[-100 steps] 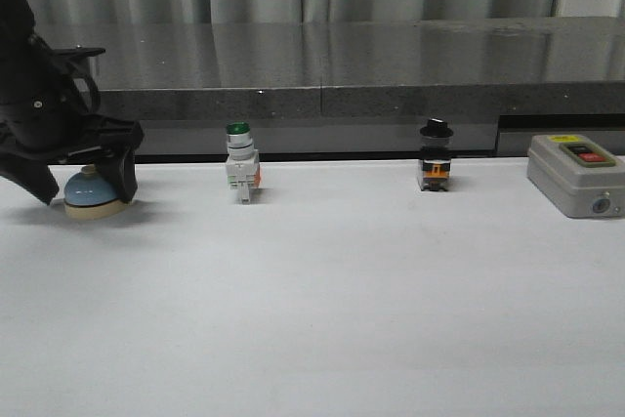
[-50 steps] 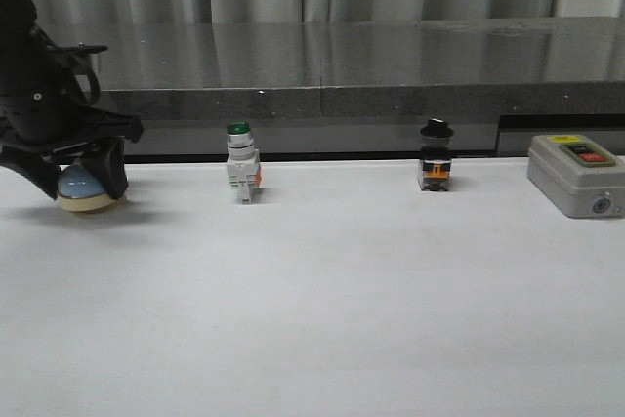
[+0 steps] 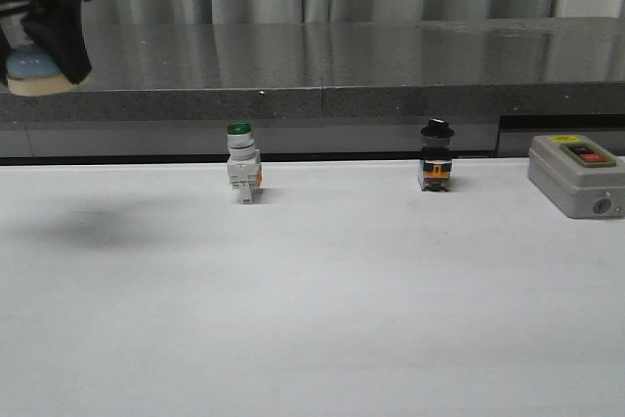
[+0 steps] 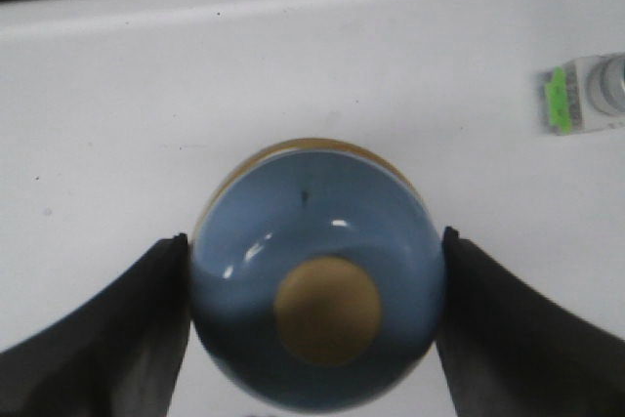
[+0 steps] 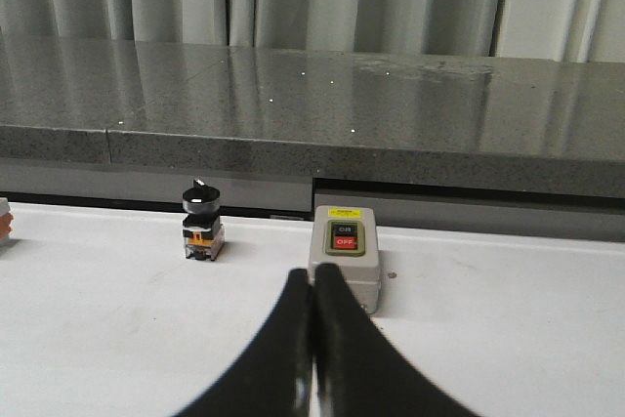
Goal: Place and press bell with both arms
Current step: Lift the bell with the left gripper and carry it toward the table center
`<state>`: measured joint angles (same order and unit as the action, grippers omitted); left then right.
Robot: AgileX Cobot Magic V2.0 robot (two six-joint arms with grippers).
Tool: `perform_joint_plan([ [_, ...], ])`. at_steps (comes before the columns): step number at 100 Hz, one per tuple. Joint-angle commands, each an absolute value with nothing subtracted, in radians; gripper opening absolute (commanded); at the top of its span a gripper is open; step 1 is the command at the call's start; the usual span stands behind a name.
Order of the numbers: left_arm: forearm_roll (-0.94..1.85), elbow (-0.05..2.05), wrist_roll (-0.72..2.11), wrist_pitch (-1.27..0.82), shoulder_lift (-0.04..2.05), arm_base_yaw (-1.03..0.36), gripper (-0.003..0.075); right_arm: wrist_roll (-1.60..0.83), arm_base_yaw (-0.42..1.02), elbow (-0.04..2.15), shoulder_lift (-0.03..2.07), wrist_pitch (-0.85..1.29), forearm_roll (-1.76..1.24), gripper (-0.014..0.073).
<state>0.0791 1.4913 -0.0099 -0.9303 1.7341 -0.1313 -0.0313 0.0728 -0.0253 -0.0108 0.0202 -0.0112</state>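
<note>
Up at the far left of the front view, the left gripper [image 3: 49,31] has the bell [image 3: 34,70] pinched between its fingers [image 4: 117,329] and held well above the white counter [image 3: 322,300], so picking up is done. Placing and pressing are left, I'd say. The grey box [image 3: 574,175] sits at the far right, then the green-capped switch [image 3: 241,163] and black-knobbed switch [image 3: 436,156] between. The right gripper [image 5: 313,339] hangs high over the counter near the grey box, fingers closed together on nothing.
</note>
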Motion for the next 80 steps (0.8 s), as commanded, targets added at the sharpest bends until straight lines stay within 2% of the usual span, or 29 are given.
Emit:
perform_joint_plan([
  [1, 0.086, 1.523, -0.008, -0.947, 1.629, -0.138, 0.0081, -0.031, 0.065, -0.012, -0.029, -0.061, 0.0, -0.006],
  [17, 0.086, 1.523, -0.008, -0.995, 1.562, -0.198, 0.0081, -0.031, 0.065, -0.012, -0.029, -0.061, 0.0, -0.006],
  [42, 0.086, 1.523, -0.008, -0.989, 1.558, -0.391, 0.0081, -0.031, 0.065, -0.012, -0.029, -0.061, 0.0, -0.006],
  [80, 0.086, 1.523, -0.008, -0.843, 1.717, -0.632, 0.0081, -0.031, 0.065, -0.012, -0.029, -0.061, 0.0, -0.006],
])
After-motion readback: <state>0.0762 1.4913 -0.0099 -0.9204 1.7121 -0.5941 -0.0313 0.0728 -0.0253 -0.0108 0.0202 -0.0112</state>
